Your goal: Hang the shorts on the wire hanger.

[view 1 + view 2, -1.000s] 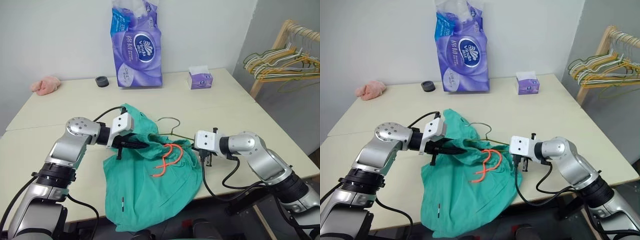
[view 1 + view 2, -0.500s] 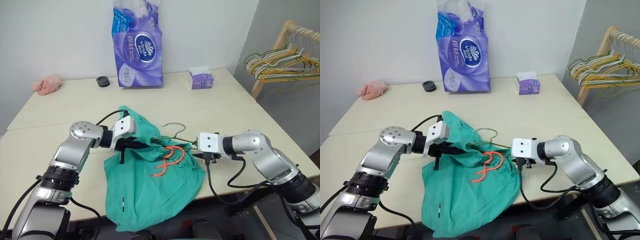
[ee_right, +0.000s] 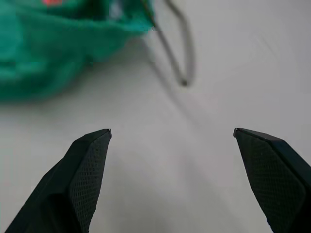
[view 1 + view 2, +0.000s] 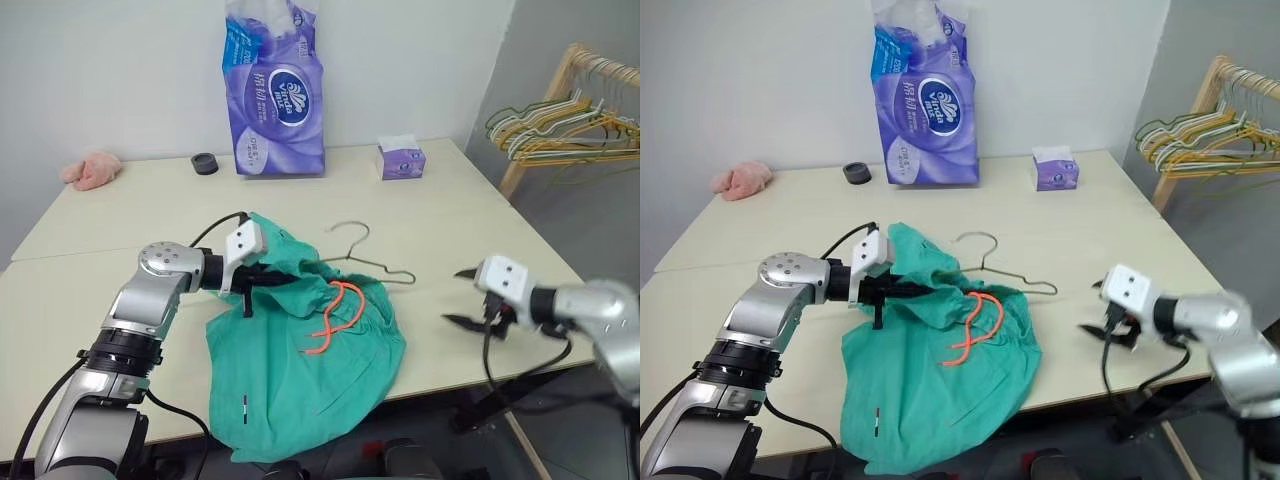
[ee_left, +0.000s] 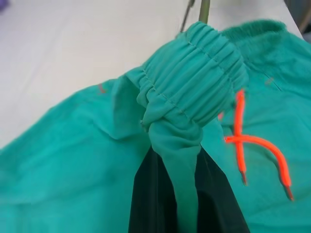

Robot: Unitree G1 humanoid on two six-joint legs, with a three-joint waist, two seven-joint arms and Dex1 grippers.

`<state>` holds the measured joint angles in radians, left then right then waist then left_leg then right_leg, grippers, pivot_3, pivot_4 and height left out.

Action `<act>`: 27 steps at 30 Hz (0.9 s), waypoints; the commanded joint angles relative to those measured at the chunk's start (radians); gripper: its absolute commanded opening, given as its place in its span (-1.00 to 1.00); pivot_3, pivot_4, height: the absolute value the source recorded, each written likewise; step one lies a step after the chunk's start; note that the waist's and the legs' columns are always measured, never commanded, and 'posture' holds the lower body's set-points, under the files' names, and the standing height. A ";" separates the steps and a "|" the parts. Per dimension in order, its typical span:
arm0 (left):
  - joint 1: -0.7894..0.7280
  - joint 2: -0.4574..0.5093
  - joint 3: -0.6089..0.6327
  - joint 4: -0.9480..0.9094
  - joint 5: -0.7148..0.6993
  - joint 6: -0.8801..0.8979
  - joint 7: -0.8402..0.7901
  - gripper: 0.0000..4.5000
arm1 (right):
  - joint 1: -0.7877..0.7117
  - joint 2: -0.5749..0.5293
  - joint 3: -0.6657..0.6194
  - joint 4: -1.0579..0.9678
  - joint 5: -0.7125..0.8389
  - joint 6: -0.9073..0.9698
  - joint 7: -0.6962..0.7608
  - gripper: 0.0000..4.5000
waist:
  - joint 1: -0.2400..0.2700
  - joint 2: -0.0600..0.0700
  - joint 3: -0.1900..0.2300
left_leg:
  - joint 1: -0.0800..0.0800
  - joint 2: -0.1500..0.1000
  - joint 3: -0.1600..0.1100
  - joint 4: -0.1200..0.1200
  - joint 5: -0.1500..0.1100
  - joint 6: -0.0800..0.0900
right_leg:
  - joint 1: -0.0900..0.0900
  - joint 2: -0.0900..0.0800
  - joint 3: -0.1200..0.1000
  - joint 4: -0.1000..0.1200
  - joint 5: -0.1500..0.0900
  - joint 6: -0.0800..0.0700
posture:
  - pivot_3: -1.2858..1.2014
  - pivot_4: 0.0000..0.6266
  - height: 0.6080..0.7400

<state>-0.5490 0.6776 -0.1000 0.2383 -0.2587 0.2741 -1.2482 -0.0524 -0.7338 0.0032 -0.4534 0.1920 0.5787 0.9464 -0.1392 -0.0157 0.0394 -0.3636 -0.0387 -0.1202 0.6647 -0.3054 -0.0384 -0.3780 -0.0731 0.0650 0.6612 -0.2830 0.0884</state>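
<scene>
your left gripper (image 5: 187, 204) is clamped on a bunched fold of the shorts' (image 4: 300, 350) waistband, centre-left of the head view. your right gripper (image 4: 462, 297), lower right, has its fingers spread wide over bare table (image 4: 440, 215). the wire hanger (image 4: 362, 255) lies centre frame, partly tucked into the shorts.

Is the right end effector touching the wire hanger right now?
Apart. The left eye view shows the right end effector open near the table edge, with bare table between it and the wire hanger, whose other end is tucked under the shorts.
</scene>
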 commanded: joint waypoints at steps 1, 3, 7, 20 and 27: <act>-0.027 -0.018 0.068 -0.023 -0.067 0.050 0.031 -1.00 | 0.026 0.044 -0.023 -0.126 0.042 0.092 -0.099 0.92 | 0.000 0.001 -0.001 | 0.000 0.000 0.001 0.001 0.000 0.000 | 0.000 -0.001 0.001 0.001 0.000 0.000 | -0.11 -1.00 1.00; -0.029 -0.030 0.104 -0.035 -0.130 0.139 0.039 -1.00 | 0.041 0.081 -0.004 -0.156 0.045 0.131 -0.151 0.92 | 0.000 0.001 -0.001 | 0.001 -0.001 0.001 0.003 0.000 0.000 | 0.002 -0.002 0.000 0.000 0.000 0.000 | -0.11 -1.00 1.00; -0.019 -0.014 0.126 -0.058 -0.187 0.236 0.025 -1.00 | 0.029 0.139 0.011 -0.202 0.090 0.228 -0.213 0.92 | -0.001 0.001 -0.001 | 0.001 -0.001 -0.001 0.002 0.000 0.000 | 0.002 0.001 -0.002 0.000 0.000 0.000 | -0.11 -1.00 1.00; -0.001 0.003 0.110 -0.107 -0.181 0.252 0.032 -1.00 | -0.029 0.199 -0.064 -0.272 0.314 0.534 -0.293 0.92 | 0.001 0.001 -0.001 | 0.001 -0.002 -0.002 0.002 0.000 0.000 | 0.003 0.001 -0.002 -0.001 0.000 0.000 | -0.10 -1.00 1.00; -0.005 0.001 0.103 -0.112 -0.176 0.246 0.032 -1.00 | -0.046 0.249 -0.129 -0.314 0.459 0.692 -0.359 0.92 | -0.001 0.001 -0.001 | 0.001 -0.002 -0.002 0.001 0.000 0.000 | 0.003 0.001 -0.002 -0.001 0.000 0.000 | -0.10 -1.00 1.00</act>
<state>-0.5403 0.6669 -0.0063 0.1620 -0.4304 0.5368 -1.2124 -0.0818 -0.4968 -0.1007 -0.7367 0.6153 1.2447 0.6150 -0.1397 -0.0151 0.0386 -0.3625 -0.0403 -0.1220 0.6659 -0.3054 -0.0383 -0.3753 -0.0721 0.0632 0.6603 -0.2832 0.0885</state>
